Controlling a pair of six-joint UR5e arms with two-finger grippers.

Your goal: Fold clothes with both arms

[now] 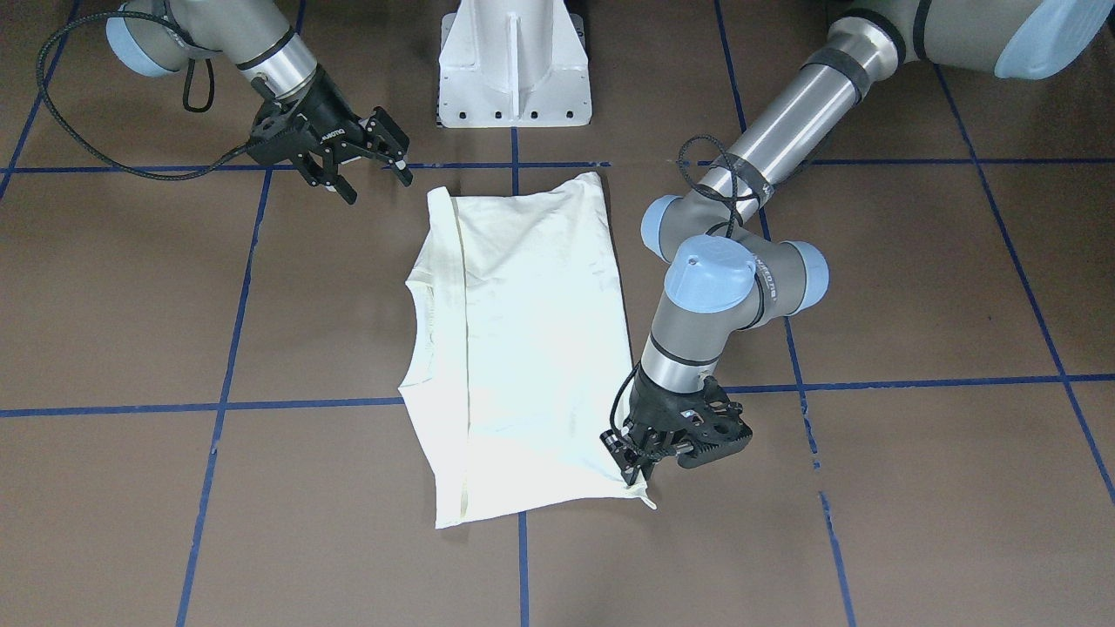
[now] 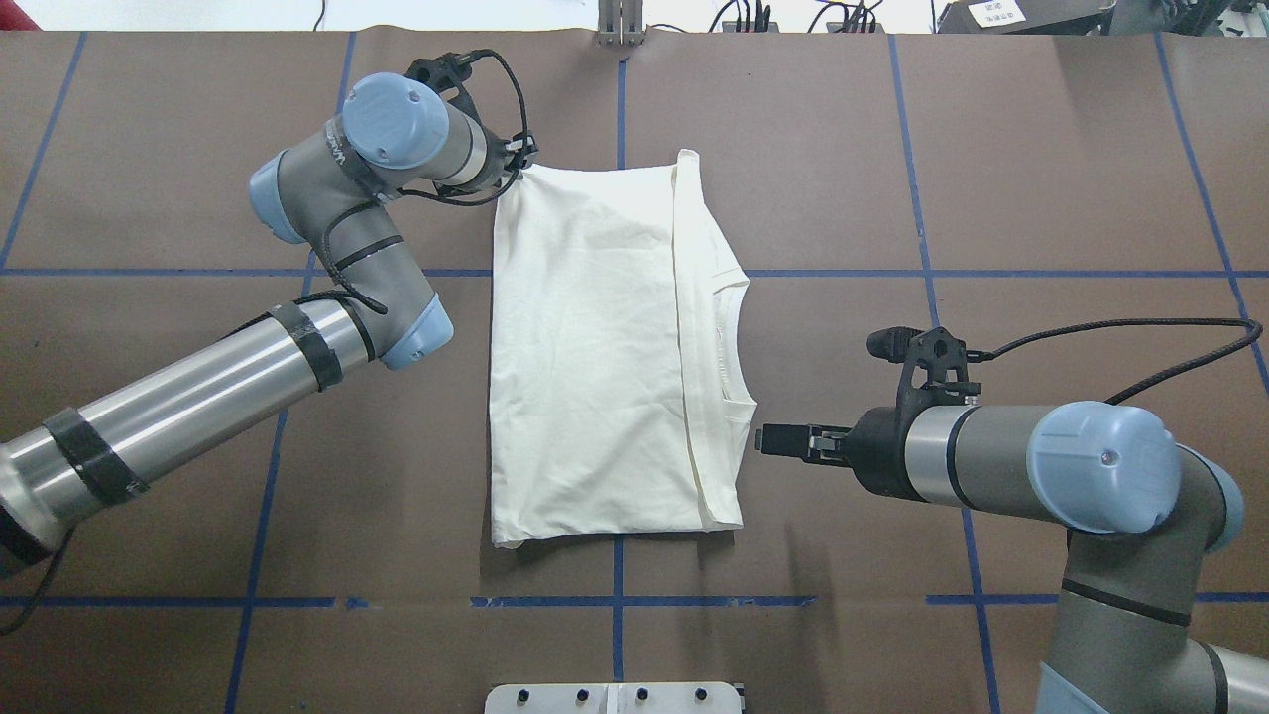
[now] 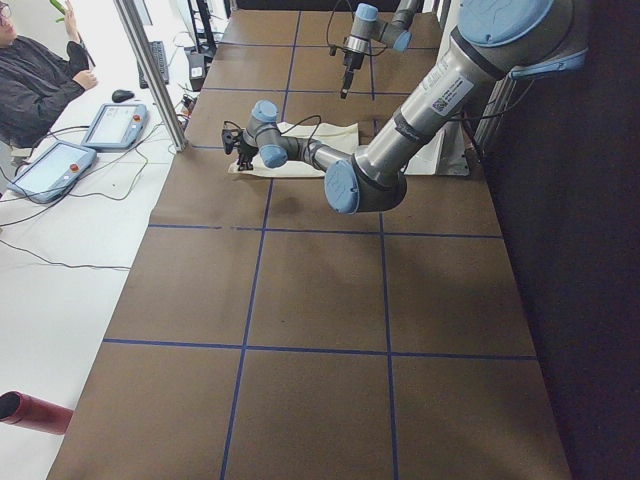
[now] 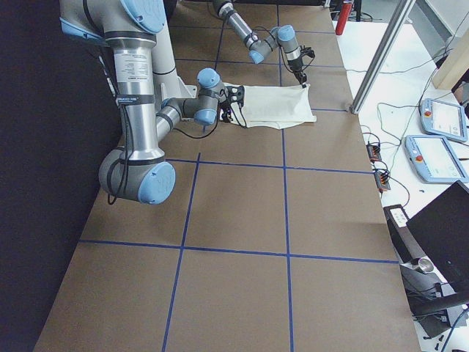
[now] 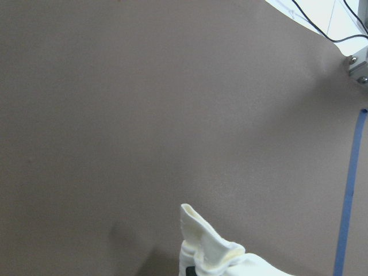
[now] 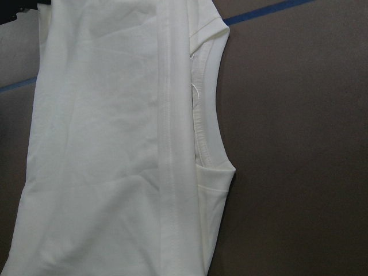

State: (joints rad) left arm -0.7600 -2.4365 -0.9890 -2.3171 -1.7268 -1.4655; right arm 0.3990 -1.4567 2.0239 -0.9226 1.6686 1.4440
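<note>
The cream-white shirt (image 1: 531,331) lies folded into a tall rectangle on the brown table, plain side up, and the print is hidden. It also shows in the overhead view (image 2: 585,357). Its collar (image 2: 732,337) faces my right arm. My left gripper (image 1: 638,475) is shut on the shirt's far corner, on my left side (image 2: 522,164). The left wrist view shows that pinched fabric corner (image 5: 210,253). My right gripper (image 1: 375,181) is open and empty, above the table just beside the shirt's collar-side edge (image 2: 771,439). The right wrist view looks down on the collar (image 6: 201,132).
The white pedestal base (image 1: 514,61) stands at the robot's side of the table. Blue tape lines (image 2: 617,565) form a grid on the brown tabletop. An operator (image 3: 35,80), teach pendants (image 3: 108,125) and a metal pole (image 3: 150,70) are beyond the far edge.
</note>
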